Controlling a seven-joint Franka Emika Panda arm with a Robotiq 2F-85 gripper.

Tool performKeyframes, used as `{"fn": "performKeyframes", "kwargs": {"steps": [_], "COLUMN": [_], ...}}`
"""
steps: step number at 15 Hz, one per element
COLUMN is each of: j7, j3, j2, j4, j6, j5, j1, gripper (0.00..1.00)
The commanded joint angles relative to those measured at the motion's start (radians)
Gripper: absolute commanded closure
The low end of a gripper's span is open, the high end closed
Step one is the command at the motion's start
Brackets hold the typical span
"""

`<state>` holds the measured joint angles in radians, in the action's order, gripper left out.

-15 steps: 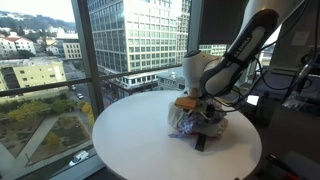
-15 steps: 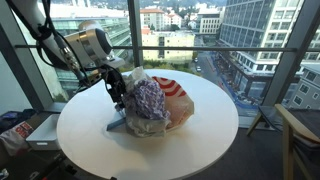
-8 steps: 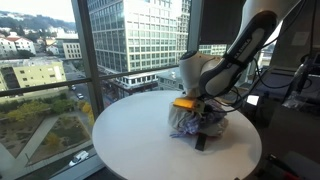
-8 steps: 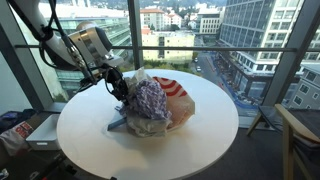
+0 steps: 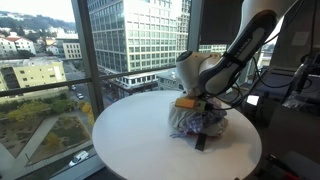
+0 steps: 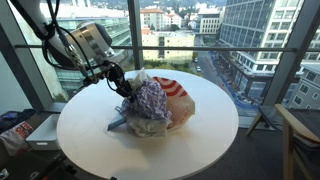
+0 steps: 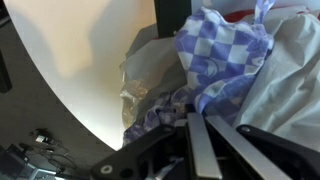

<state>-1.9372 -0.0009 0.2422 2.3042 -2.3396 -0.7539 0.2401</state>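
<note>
A heap of stuff lies on the round white table (image 5: 130, 140) (image 6: 100, 150). In it are a blue and white checked cloth (image 6: 148, 100) (image 7: 225, 55), a crumpled clear plastic bag (image 7: 145, 75), pale fabric and a red and white piece (image 6: 178, 92). My gripper (image 6: 122, 82) (image 5: 197, 103) reaches down onto the top of the heap. In the wrist view its fingers (image 7: 192, 120) lie pressed together, and their tips pinch the lower fold of the checked cloth. An orange piece (image 5: 185, 101) shows just beside the wrist.
Floor-to-ceiling windows ring the table, close behind it. A small dark object (image 5: 199, 143) lies at the foot of the heap. A wooden chair (image 6: 300, 140) stands beside the table, and clutter (image 6: 15, 130) sits low behind the arm.
The jaws have closed from wide open to shut at the top of the heap. The arm has barely moved and the heap keeps its shape.
</note>
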Motion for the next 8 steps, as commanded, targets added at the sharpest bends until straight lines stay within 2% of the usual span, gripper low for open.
{"fn": "performKeyframes", "kwargs": {"steps": [1,8], "j7": [-0.108,-0.323], "j3": [0.007,0.030], "j2": [-0.008,0.012], "j4": [-0.032,-0.084], "j6": [0.121,0.249], "j5": [-0.110,-0.279], "j1": [0.016,0.002], "gripper": [0.95,0.96]}}
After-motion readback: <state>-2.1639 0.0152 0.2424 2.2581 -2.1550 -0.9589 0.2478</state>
